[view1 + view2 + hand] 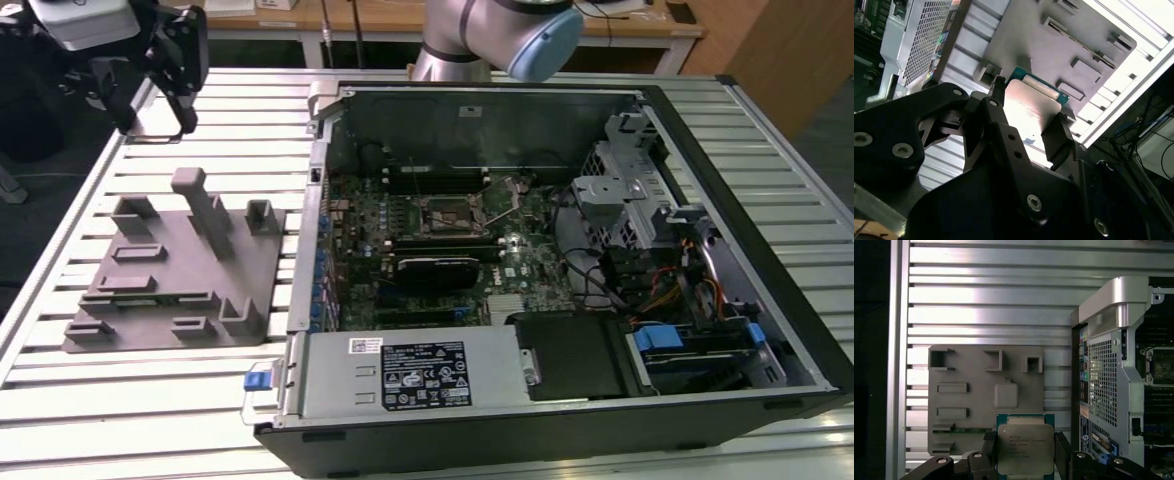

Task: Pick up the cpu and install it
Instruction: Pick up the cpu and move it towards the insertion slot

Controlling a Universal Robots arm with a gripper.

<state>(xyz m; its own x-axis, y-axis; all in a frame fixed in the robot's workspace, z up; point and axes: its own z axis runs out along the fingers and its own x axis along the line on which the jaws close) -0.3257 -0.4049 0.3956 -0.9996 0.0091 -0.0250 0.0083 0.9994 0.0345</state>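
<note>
"First wrist view: what is the finding at the fingers?"

"Your gripper [1025, 442] has its two black fingers [989, 441] clamped on opposite edges of the cpu [1025, 450]. The silver-grey lid faces the camera, with a green board edge showing around it. The second wrist view confirms it: the cpu [1031, 107] sits between the fingers [1057, 134], grasped on both sides."

"And where does that put the cpu?"

"Outside the computer case [1104, 365], held up off the slatted bench [989, 290]. Beyond it in that view you have the grey fixture [979, 385], flat on the bench just beside the computer case. In the exterior view your gripper [158, 112] hangs above the bench's far corner on the exterior view's left, past the grey fixture [160, 270] and well apart from the computer case [467, 115], which lies open on its side. The socket [447, 212] sits near the middle of the board inside; its detail is too small to judge."
</note>
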